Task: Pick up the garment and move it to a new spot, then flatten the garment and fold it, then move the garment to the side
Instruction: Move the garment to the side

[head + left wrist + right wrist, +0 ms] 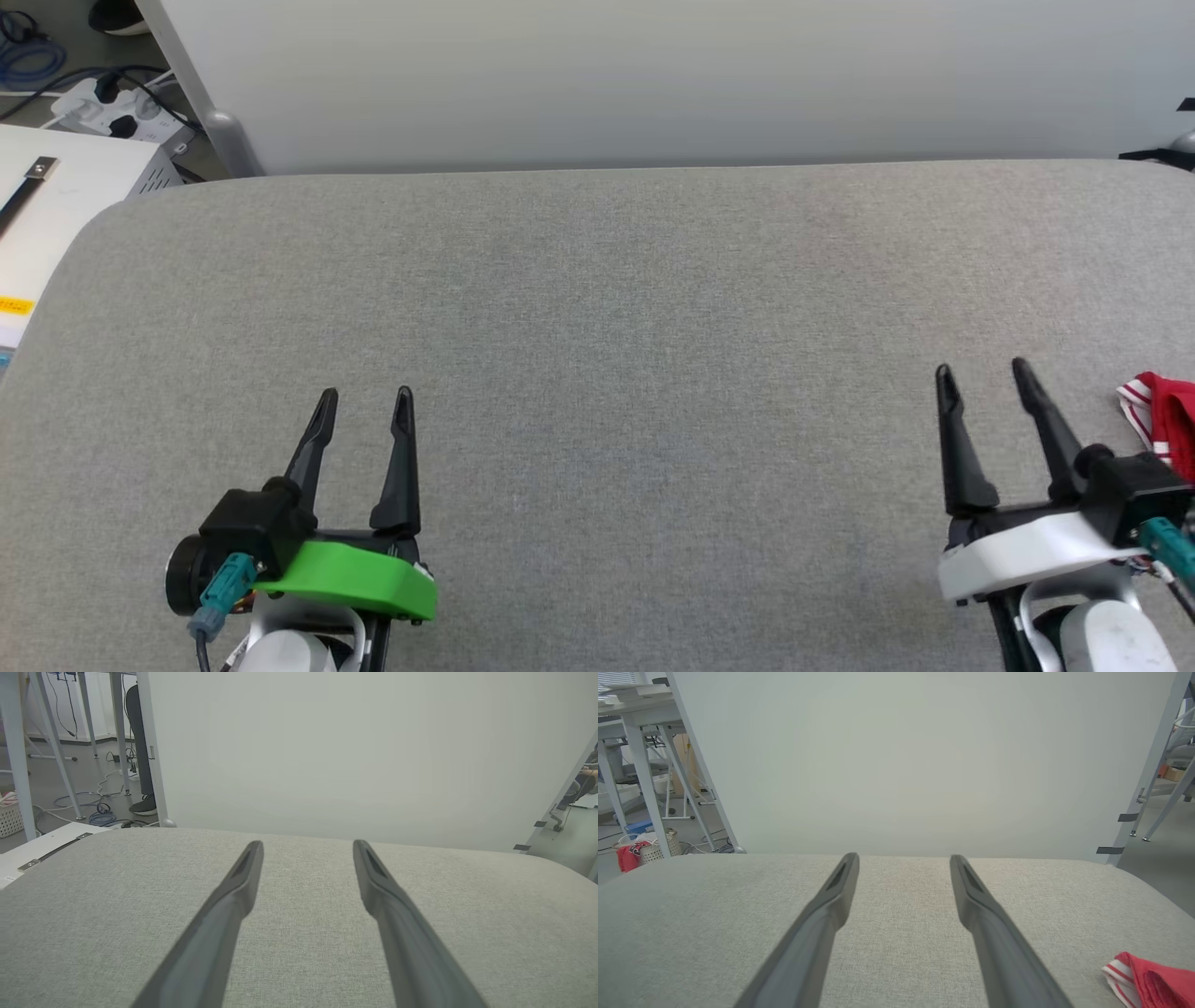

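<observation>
A red garment (1167, 415) with red-and-white striped trim lies on the grey padded table (616, 308) at the far right edge of the head view, mostly cut off. Its corner also shows low on the right in the right wrist view as the garment (1150, 982). My right gripper (982, 371) stands open just left of it, apart from it, nothing between its fingers. My left gripper (365, 399) is open at the lower left over bare cloth. In the wrist views, the left gripper (308, 845) and right gripper (903, 858) point toward the far table edge.
A pale screen wall (653, 84) stands behind the table's far edge. A white cabinet (56, 201) and power strip with cables (112, 112) sit beyond the left corner. A person's leg and shoe (140, 765) show by the table legs. A basket (658, 851) stands on the floor.
</observation>
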Robot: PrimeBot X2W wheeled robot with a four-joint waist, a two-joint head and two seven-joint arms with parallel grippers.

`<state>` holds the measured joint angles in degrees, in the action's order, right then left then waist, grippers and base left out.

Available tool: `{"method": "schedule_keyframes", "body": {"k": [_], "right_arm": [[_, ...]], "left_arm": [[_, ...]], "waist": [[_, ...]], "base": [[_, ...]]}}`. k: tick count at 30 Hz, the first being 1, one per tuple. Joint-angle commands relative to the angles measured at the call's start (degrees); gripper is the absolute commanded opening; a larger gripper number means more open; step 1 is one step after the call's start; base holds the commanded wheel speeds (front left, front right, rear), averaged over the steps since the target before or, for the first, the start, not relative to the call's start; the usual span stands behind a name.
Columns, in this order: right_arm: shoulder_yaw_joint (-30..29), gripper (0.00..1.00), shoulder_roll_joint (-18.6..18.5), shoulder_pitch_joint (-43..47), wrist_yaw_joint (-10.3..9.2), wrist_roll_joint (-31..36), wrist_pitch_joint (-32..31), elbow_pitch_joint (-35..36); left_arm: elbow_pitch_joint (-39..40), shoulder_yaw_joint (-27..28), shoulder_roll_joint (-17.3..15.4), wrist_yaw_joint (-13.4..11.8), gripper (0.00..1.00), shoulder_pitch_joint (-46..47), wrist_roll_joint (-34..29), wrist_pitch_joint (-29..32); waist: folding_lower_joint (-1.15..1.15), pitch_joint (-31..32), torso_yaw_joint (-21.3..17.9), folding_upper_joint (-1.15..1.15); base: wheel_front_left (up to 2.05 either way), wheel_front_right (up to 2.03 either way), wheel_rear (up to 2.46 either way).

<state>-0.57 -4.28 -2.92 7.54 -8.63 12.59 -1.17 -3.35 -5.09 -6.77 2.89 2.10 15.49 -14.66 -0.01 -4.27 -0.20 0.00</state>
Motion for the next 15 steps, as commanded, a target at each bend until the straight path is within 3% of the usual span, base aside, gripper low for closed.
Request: {"method": "schedule_keyframes", "body": {"k": [1, 15], "right_arm": [[0.3, 1.0, 0.2, 0.7, -0.05, 0.4, 0.5, -0.7], [0.4, 1.0, 0.9, 0.0, -0.05, 1.2, 1.7, -3.0]], "left_arm": [[-0.3, 0.4, 0.6, 0.6, 1.0, -1.0, -0.8, -0.3], [-1.0, 3.3, 2.7, 3.0, 1.0, -0.7, -3.1, -0.3]], "waist": [[0.01, 0.0, -0.1, 0.0], [0.01, -0.1, -0.2, 0.0]], "base": [[0.0, 0.0, 0.0], [0.0, 0.0, 0.0]]}}
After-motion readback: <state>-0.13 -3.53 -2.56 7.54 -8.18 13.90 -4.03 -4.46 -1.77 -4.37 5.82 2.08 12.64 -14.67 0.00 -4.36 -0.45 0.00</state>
